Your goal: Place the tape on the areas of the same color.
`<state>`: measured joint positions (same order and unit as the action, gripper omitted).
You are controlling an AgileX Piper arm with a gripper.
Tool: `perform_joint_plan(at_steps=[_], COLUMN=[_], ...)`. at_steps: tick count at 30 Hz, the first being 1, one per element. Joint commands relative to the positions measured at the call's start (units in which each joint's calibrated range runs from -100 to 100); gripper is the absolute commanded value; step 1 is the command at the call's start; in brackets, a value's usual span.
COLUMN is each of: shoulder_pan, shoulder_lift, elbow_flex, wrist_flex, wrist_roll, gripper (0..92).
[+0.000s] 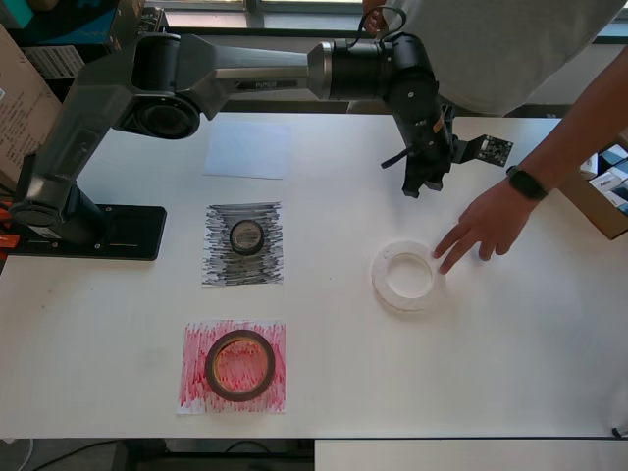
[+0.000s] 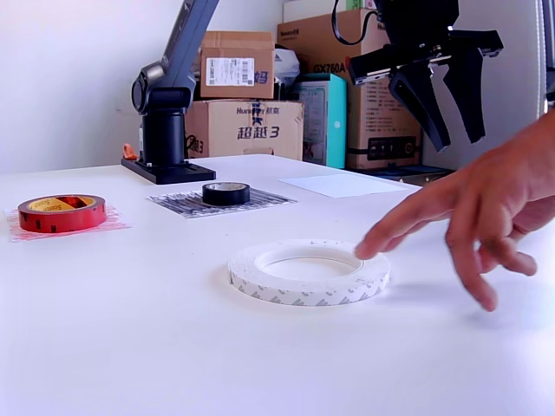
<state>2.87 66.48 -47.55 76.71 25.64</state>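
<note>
Three tape rolls lie flat on the white bench [image 1: 510, 373]. Red roll [image 1: 240, 365] sits on the red-scribbled sheet [image 1: 199, 392], nearest the bottom edge of the overhead view; small black roll [image 1: 246, 236] sits on the black-scribbled sheet [image 1: 221, 270], just above it in that view. Whitish translucent roll [image 1: 403, 277] rests on bare bench, well apart from the plain white sheet [image 1: 247, 149], which lies unoccupied beyond the black sheet, near the arm's base [image 1: 93, 234]. A person's hand [image 1: 486, 224] enters from the overhead view's right, a black watch [image 1: 527, 183] on the wrist, with one fingertip touching the outer rim of the whitish roll. The Piper arm's gripper [image 2: 447, 104] hangs in the air above the bench, beyond the whitish roll and beside the hand; its jaws are spread apart and hold nothing. Cardboard boxes [image 2: 244, 95] stand stacked behind the bench in the exterior view.
</note>
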Motion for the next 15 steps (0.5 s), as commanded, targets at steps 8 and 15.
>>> perform_joint_plan(at_steps=[8,15], shoulder_pan=[-3.4,-7.6], shoulder_lift=[-0.2,-0.7], elbow_flex=[0.1,3.0], wrist_flex=[0.5,0.5], wrist_roll=[-4.7,-6.9], gripper=[41.4,41.4])
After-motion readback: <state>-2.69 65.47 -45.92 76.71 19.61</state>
